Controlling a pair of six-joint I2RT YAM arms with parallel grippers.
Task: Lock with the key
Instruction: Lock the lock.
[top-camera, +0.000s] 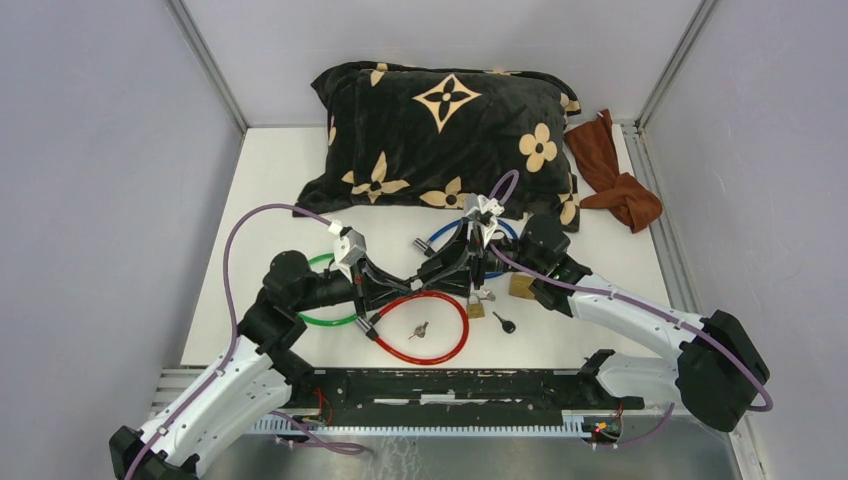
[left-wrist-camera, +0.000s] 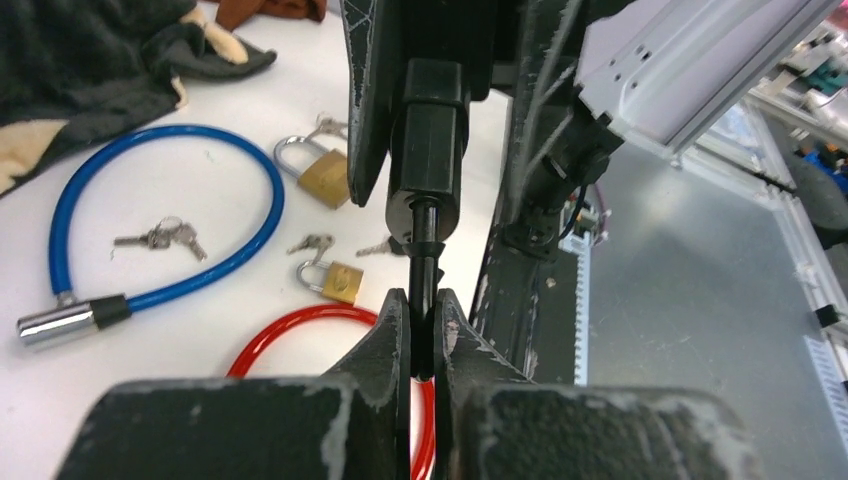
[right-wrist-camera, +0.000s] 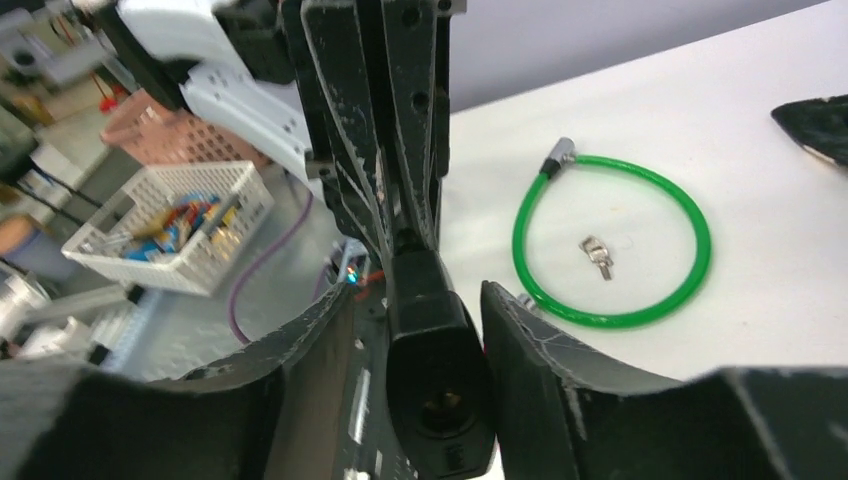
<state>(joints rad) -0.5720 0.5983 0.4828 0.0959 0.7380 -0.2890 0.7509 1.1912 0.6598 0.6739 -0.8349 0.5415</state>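
- The left tool (left-wrist-camera: 422, 330) is pinched shut on a thin black pin (left-wrist-camera: 424, 268), held in the air high above the red cable lock (top-camera: 455, 340). I cannot tell whether the pin is a key.
- The pin runs straight into the end of a black lock barrel (left-wrist-camera: 428, 150), which is also above the red cable lock.
- The right tool (right-wrist-camera: 418, 295) has its jaws partly apart with the barrel between them. I cannot tell whether they press on it.
- A silver key (top-camera: 419, 329) lies on the table (top-camera: 270, 180) inside the red cable lock's loop.
- A black-headed key (top-camera: 504, 323) lies just right of that loop.
- A small brass padlock (left-wrist-camera: 340, 282) sits just beyond the loop.
- A blue cable lock (left-wrist-camera: 235, 160) lies farther behind the loop, and a green cable lock (right-wrist-camera: 690, 230) lies beside its left edge.
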